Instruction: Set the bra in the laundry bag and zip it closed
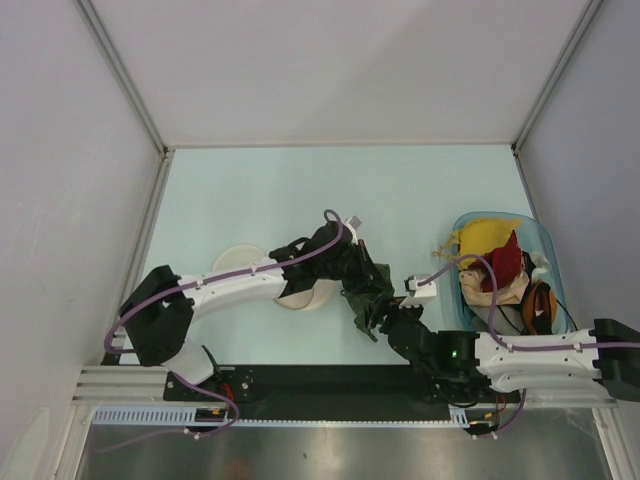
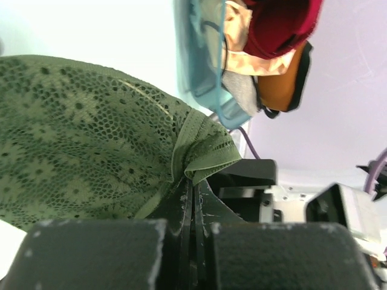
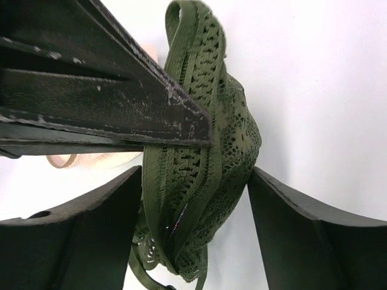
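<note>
1. The left gripper [image 1: 350, 262] was closed tight. Its two black fingers [image 2: 175, 211] were pressed together on a folded edge band of the dark olive-green lace bra [image 2: 91, 157]. In the left wrist view nothing but the pinched fabric showed between them.
2. In the right wrist view the same pair of fingers [image 3: 109, 90] crossed the upper left of the picture. The bra's band looped over their tip, and the rest of the cloth hung bunched below.
3. The right gripper [image 3: 195, 181] had its jaws well apart, one on either side of the hanging bunch. The lace reached both inner faces near the tips, but whether it was being squeezed could not be told.
4. Seen from above, the bra was between the two grippers, near the middle of the pale green table [image 1: 250, 190]. It was just to the right of the round cream-white mesh laundry bag [image 1: 236, 262] and outside it. The left arm lay across the bag and hid part of it.
5. The right gripper met the bra from the near side and the left gripper from the far side, so the two sets of fingers were close together around the same cloth.
6. A translucent blue tub [image 1: 545, 250] stood at the right of the table, well apart from the bra. It held a yellow garment [image 1: 488, 235], a red garment [image 1: 505, 258] and an orange garment [image 1: 540, 300].
</note>
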`<state>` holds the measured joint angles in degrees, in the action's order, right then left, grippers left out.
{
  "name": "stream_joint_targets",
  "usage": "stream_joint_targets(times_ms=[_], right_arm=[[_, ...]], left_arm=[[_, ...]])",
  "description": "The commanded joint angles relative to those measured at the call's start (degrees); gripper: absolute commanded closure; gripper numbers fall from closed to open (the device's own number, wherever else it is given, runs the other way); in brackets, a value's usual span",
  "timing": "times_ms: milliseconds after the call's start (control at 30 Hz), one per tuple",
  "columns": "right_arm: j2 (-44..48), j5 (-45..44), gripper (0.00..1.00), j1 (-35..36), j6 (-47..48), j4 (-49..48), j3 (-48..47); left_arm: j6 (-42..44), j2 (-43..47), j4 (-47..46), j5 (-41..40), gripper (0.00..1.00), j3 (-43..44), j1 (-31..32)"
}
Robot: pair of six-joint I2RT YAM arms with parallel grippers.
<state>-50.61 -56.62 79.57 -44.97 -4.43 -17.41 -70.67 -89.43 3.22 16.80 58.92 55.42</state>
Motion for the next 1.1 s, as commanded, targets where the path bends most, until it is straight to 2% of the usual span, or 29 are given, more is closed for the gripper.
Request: stream_joint_targets(times_ms=[0,67,167,200,333,367,400,433,467,500,600,633,733,833,967,1000,1067], right_arm=[[-0.81,-4.2,0.3,0.41,-1.43,-3.57,-1.31],[-0.72,-4.81,0.35,0.41,-1.7,-3.4,-1.4],[-0.02,-5.08,0.5,0.41,-1.52,-3.57,-1.31],[0.25,-5.08,0.61,0.5,-1.26,-3.57,-1.4],[2.44,-4.55,0.84,0.41,-3.01,-0.86,-1.31],[2.97,-4.46,0.93,0.32,-3.71,0.28,-1.31],[4.28,-4.2,0.97,0.24,-4.42,1.34,-1.31],[4.99,-4.2,1.0,0.23,-5.55,3.7,-1.31],[5.69,-4.11,1.0,0.23,-6.44,4.07,-1.31],[7.26,-4.2,1.0,0.06,-7.14,6.77,-1.22],[9.9,-3.76,1.0,-0.9,-9.08,11.36,-1.4],[10.44,-3.33,1.0,-1.26,-9.87,13.72,-1.49],[12.37,-2.1,1.0,-2.66,-10.58,16.81,-1.58],[14.3,-0.69,1.0,-4.07,-9.7,19.1,-2.27],[16.5,-1.03,1.0,-4.6,-7.94,23.14,-4.82],[16.86,-1.21,1.0,-4.69,-6.46,24.02,-5.35],[18.08,-0.69,1.0,-5.3,-4.78,24.37,-6.49]], left_arm=[[-4.03,2.94,-5.15,2.97,1.0,-0.2,0.83],[-4.21,2.68,-6.21,3.5,1.0,-0.47,1.09],[-4.03,2.33,-6.74,4.38,1.0,-0.47,1.45],[-3.68,2.33,-6.91,4.56,1.0,-0.56,1.45],[0.7,4.52,-8.84,2.55,1.0,-2.22,1.71],[3.06,5.31,-8.94,0.97,0.95,-2.66,1.71],[4.3,7.06,-8.94,0.09,0.81,-3.71,1.71],[5.36,8.29,-8.59,-1.14,0.73,-4.42,1.71],[7.55,9.26,-8.59,-2.89,0.63,-5.12,1.71],[8.79,11.53,-8.41,-3.78,0.48,-6.17,1.71],[14.76,14.62,-5.52,-6.33,0.26,-6.53,1.71],[16.26,16.72,-3.68,-6.86,0.22,-6.36,1.71],[21.97,21.9,3.09,-11.77,0.19,-6.09,1.71],[29.42,27.26,7.58,-15.13,0.21,-7.23,0.4],[32.26,31.14,13.2,-9.34,0.22,-9.6,-7.68],[32.79,31.24,15.65,-8.37,0.21,-10.3,-10.91],[35.16,29.76,18.38,-7.21,0.19,-10.31,-13.57]])
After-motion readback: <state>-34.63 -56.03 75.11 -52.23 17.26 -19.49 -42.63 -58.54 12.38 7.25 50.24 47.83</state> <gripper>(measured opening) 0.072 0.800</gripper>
